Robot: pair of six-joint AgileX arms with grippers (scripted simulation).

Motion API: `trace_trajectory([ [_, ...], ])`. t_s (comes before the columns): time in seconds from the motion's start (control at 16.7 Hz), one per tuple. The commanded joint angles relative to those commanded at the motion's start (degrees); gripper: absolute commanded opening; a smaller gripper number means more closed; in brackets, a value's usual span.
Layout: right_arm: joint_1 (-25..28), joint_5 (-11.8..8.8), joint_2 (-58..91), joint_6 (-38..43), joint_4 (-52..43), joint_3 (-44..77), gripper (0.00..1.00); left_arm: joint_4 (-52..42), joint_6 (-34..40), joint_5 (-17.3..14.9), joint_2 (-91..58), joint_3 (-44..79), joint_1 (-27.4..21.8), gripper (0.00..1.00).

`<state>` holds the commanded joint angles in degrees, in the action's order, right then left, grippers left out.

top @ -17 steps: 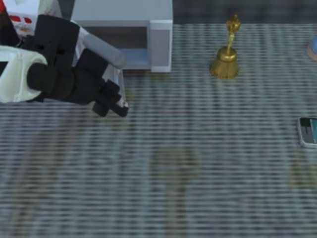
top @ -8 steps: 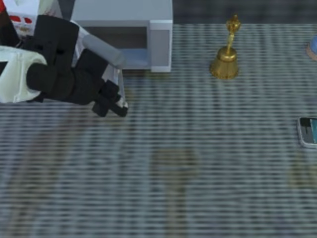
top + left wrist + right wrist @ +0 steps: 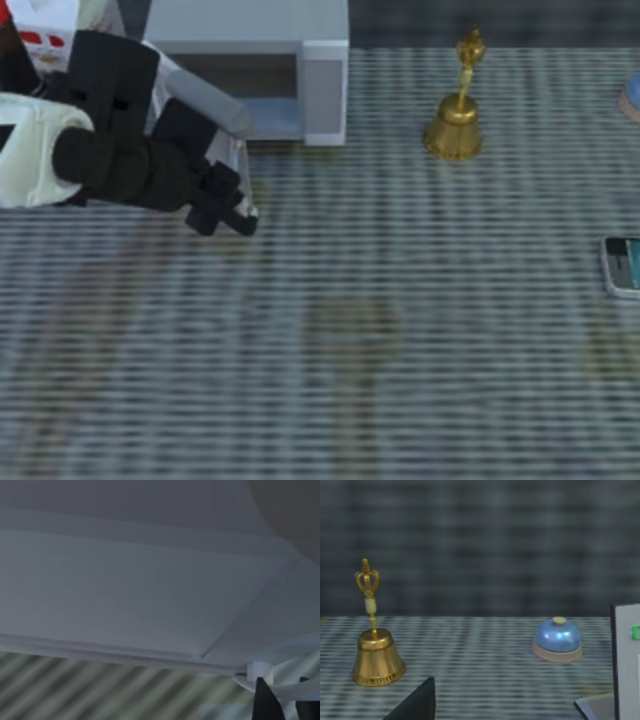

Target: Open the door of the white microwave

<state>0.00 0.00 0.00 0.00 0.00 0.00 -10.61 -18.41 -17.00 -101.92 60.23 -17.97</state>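
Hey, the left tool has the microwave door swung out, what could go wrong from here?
1. The left tool grips the door only at its outer edge, so it might slip off on a further pull.
2. The left arm hangs right beside the white carton; a wider swing could knock it.
3. The white microwave looks light, so pulling may drag it.
The right arm is out of the top view.

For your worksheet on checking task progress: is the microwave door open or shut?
Open. In the top view the door swings out from the microwave, baring its grey inside, and the left gripper is at the door's free edge.
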Motion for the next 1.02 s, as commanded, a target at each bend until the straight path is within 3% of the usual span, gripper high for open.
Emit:
trace_trajectory([
  [0.66, 0.00, 0.00, 0.00, 0.00, 0.00, 0.00, 1.00, -1.54, -4.40, -3.18, 0.53, -0.36, 1.90, 0.00],
  [1.02, 0.00, 0.00, 0.00, 0.00, 0.00, 0.00, 1.00, -1.63, -4.61, -3.30, 0.54, -0.40, 2.00, 0.00],
])
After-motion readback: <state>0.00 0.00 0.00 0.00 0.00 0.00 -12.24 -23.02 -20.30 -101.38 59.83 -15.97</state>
